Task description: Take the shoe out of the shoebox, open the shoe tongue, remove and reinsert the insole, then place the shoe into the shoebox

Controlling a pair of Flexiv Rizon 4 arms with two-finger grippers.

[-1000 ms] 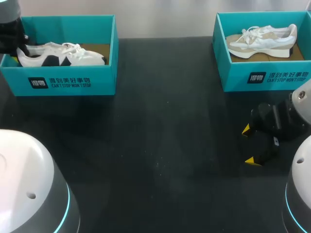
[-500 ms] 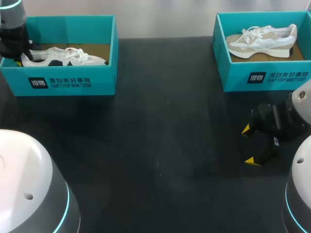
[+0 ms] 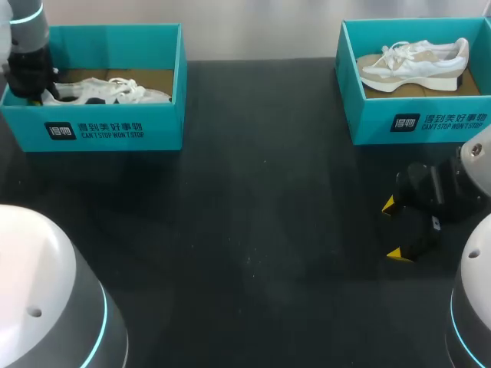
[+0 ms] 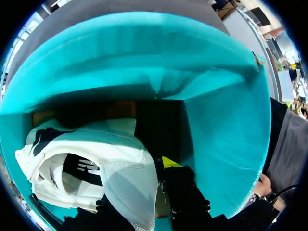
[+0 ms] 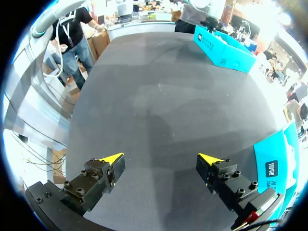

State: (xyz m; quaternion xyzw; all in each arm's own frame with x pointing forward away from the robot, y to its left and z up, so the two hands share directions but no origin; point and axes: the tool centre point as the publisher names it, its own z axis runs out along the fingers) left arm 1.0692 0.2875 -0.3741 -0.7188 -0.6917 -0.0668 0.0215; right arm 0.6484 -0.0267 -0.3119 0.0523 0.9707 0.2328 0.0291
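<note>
Your left jaws appear to be pinched on the heel collar of the white shoe [image 4: 96,163]. In the left wrist view the padded heel sits between them. Only one yellow tip [image 4: 169,161] shows, pressed against the heel's outer side, and the other is hidden under the shoe, so the hold is likely rather than certain. The teal shoebox [image 4: 226,120] walls close around the shoe on all sides.

In the head view this is in the upper left of the frame. Your left arm [image 3: 27,46] comes down into the box's left end. The shoe [image 3: 107,90], white with black patches, lies low inside on the brown cardboard floor, with its heel at the arm and its toe pointing right. The box's front wall [image 3: 100,130] hides the shoe's lower part.

Your right jaws stand wide apart and hold nothing. The right wrist view shows both yellow tips [image 5: 111,158] over bare black worktop [image 5: 163,110]. In the head view they are at the lower right, on your right arm [image 3: 453,188], which comes in from the right edge.

A second shoebox [image 3: 414,123] sits in the upper right of the frame, well apart from the first. It holds a white and beige shoe [image 3: 414,61] standing on its sole.
</note>
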